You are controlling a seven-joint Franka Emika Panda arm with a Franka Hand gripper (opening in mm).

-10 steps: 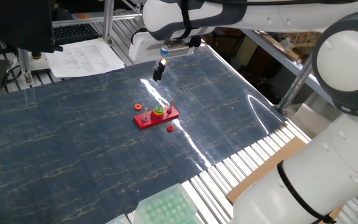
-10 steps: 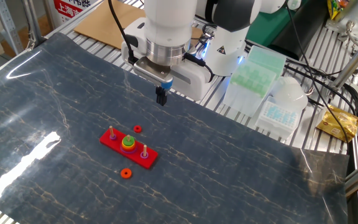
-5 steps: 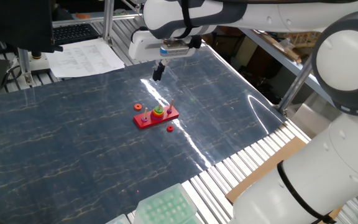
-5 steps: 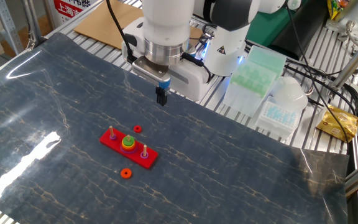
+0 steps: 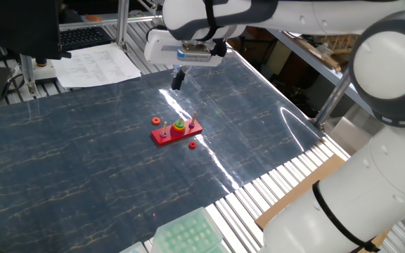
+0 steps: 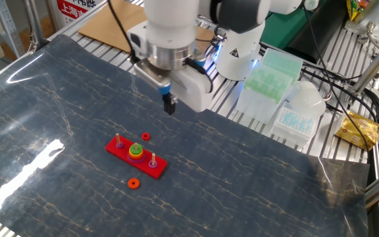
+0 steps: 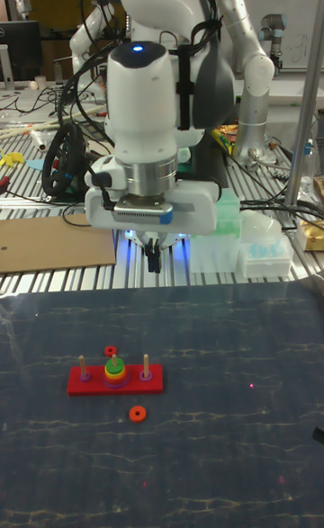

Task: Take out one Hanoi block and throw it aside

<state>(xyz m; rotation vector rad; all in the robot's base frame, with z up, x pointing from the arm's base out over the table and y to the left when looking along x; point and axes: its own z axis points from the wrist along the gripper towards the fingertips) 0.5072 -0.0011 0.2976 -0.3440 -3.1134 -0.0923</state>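
The Hanoi block, a small green ring, sits on the middle peg of the red three-peg base, stacked on top of a yellow ring with a darker ring under that at the bottom of the same peg. In the tall fixed view the green ring shows as the top of this little stack, and the pegs at either end of the base carry only a small ring each at the foot. The base lies flat on the dark marbled table mat.

Two small orange-red rings lie loose on the mat beside the base: one just off its long side towards the robot, the other just off the opposite long side.

The gripper hangs in the air above the mat, well apart from the base, on the robot's side of it and offset towards one end. Its fingers point straight down and look pressed together with nothing between them. In one fixed view the gripper is clearly higher than and away from the base.
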